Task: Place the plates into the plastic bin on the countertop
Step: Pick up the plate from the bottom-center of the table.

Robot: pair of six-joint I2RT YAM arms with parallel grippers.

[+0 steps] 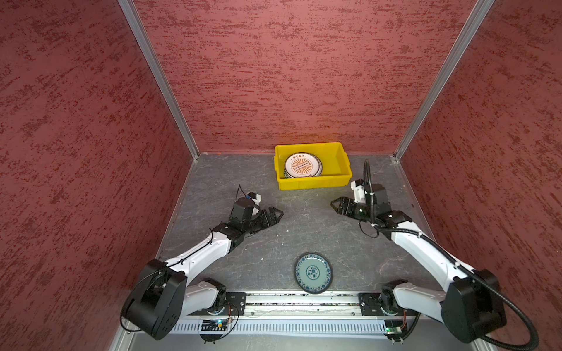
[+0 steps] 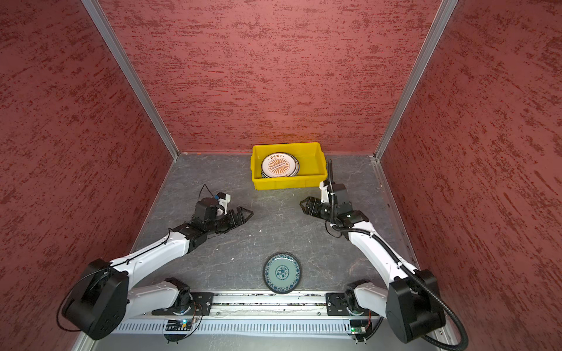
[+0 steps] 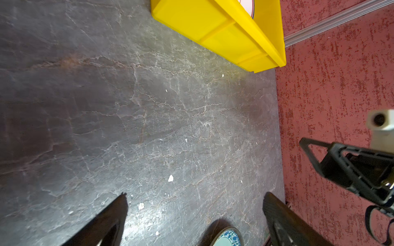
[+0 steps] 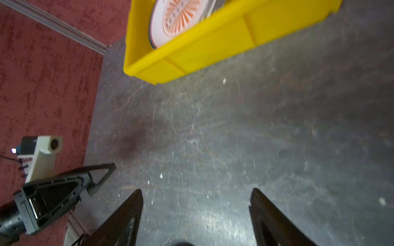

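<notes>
My left gripper (image 1: 277,213) and right gripper (image 1: 335,204) hang wide open and empty above the dark grey veined stone countertop (image 1: 304,234). A stack of round white orange-printed plates (image 1: 303,166) lies in the bright yellow rectangular plastic bin (image 1: 313,181). A small teal-blue patterned plate (image 1: 313,272) sits apart, between my arms.

The plastic bin (image 1: 313,182) looks smooth and glossy, the stone-look countertop (image 1: 304,231) matt, the red walls (image 1: 304,76) rough.
</notes>
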